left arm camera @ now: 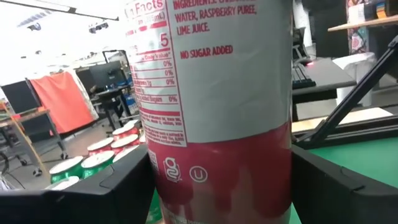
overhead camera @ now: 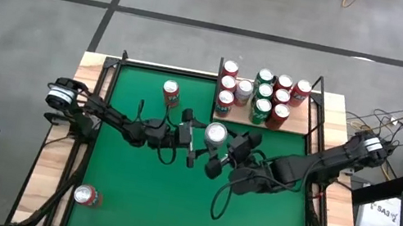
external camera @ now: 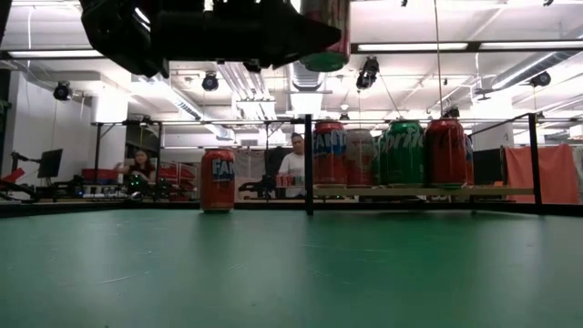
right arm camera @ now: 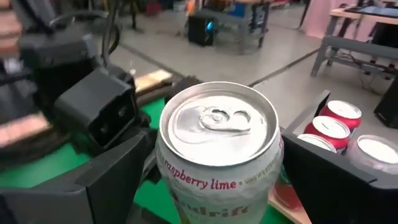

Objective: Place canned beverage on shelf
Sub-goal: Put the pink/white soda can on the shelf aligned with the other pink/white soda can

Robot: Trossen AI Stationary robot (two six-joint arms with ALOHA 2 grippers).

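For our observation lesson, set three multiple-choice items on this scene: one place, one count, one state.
1. The can farthest from the shelf stands: A on the shelf; B near a corner of the green felt; C in a claw.
2. Cans resting on the felt: A none; B two; C five.
3. The left claw is: A empty; B out of sight; C shut on the raised can.
Key: B, the high view shows it by the corner; B, two upright cans; C, its wrist view shows the can clamped.
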